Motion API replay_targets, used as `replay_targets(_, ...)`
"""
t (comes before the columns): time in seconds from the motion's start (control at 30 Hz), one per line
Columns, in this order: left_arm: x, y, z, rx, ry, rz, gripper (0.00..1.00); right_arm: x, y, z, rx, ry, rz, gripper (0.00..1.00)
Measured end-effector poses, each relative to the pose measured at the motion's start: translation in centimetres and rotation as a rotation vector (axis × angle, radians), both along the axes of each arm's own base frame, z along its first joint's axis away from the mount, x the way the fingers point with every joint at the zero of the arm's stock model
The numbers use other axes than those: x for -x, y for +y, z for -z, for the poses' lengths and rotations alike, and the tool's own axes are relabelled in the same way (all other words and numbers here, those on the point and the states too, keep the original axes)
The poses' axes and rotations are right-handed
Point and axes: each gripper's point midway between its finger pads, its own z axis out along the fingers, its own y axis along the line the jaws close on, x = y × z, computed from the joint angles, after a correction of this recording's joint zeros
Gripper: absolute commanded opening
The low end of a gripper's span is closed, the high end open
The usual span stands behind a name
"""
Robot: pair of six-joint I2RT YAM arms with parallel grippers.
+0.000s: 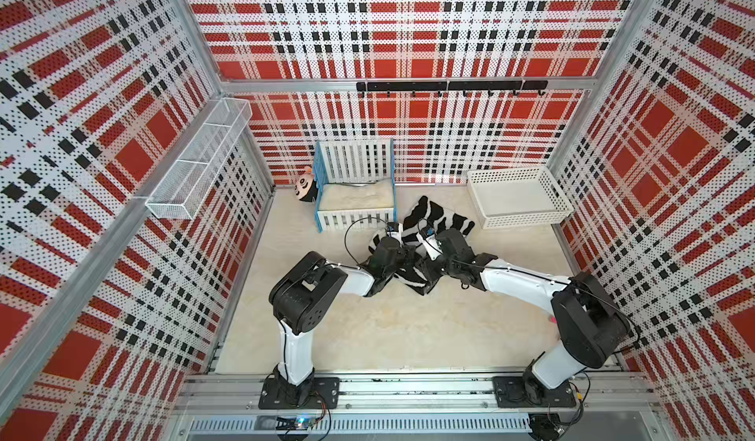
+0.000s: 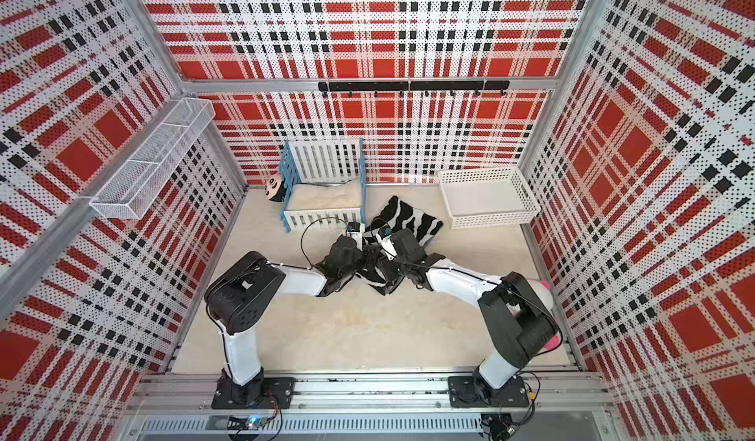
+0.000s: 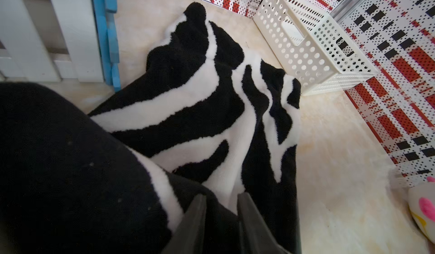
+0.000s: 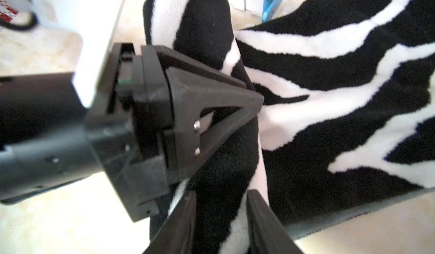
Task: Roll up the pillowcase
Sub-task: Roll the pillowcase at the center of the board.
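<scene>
The pillowcase (image 1: 443, 218) (image 2: 412, 220) lies zebra side up in the middle of the table, between the crib and the basket. Its near edge is bunched into a thick fold under both wrists. In the left wrist view my left gripper (image 3: 221, 195) is shut on that fold of the pillowcase (image 3: 200, 104), with plush filling the gap between the fingers. My right gripper (image 4: 221, 194) is part open at the same fold of the pillowcase (image 4: 329, 81), close beside the left gripper (image 4: 255, 99). In both top views the wrists hide the fingertips.
A white-and-blue crib (image 1: 355, 191) holding a cream cushion stands behind the left arm, with a plush doll head (image 1: 306, 189) at its side. A white perforated basket (image 1: 517, 198) sits at the back right. A pink-and-white plush toy (image 3: 423, 210) lies by the right wall.
</scene>
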Motion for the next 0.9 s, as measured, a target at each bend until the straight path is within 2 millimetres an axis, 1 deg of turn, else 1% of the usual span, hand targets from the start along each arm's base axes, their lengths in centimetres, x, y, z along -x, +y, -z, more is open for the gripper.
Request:
replay_targets(0.07, 0.0, 0.1, 0.0, 0.002, 0.008, 0.004, 0.3, -0.2, -0.3, 0.5, 0.016, 0.008, 0.012, 0.35)
replay_targets(0.13, 0.2, 0.4, -0.4, 0.006, 0.016, 0.006, 0.32, -0.7, -0.5, 1.3, 0.023, 0.03, 0.026, 0.33)
replay_targets(0.23, 0.8, 1.0, -2.2, 0.013, -0.002, 0.015, 0.35, -1.2, -1.2, 2.5, 0.024, 0.07, 0.047, 0.34)
replay_targets(0.33, 1.6, 1.5, -4.3, 0.02, -0.052, 0.04, 0.36, -1.4, -1.5, 2.7, 0.01, 0.087, 0.051, 0.35)
replay_targets(0.4, 2.1, 1.7, -4.7, 0.024, -0.077, 0.059, 0.36, -1.5, -1.4, 2.6, 0.0, 0.093, 0.048, 0.35)
replay_targets(0.47, 2.6, 2.0, -4.1, 0.014, -0.083, 0.073, 0.36, -1.7, -1.3, 2.7, -0.011, 0.103, 0.041, 0.35)
replay_targets(0.57, 3.6, 2.6, -1.7, -0.029, -0.063, 0.091, 0.36, -1.7, -1.1, 2.7, -0.021, 0.115, 0.033, 0.35)
replay_targets(0.63, 3.8, 2.7, -0.7, -0.05, -0.058, 0.101, 0.36, -1.8, -1.1, 2.7, -0.029, 0.122, 0.028, 0.35)
replay_targets(0.73, 3.8, 2.5, -0.6, -0.063, -0.085, 0.11, 0.35, -2.0, -1.0, 2.5, -0.045, 0.135, 0.024, 0.39)
replay_targets(0.8, 3.7, 2.4, -0.7, -0.067, -0.098, 0.108, 0.35, -2.3, -1.3, 2.3, -0.066, 0.144, 0.034, 0.4)
replay_targets(0.9, 3.5, 2.3, -0.4, -0.068, -0.102, 0.104, 0.35, -3.7, -2.7, 1.8, -0.107, 0.151, 0.087, 0.4)
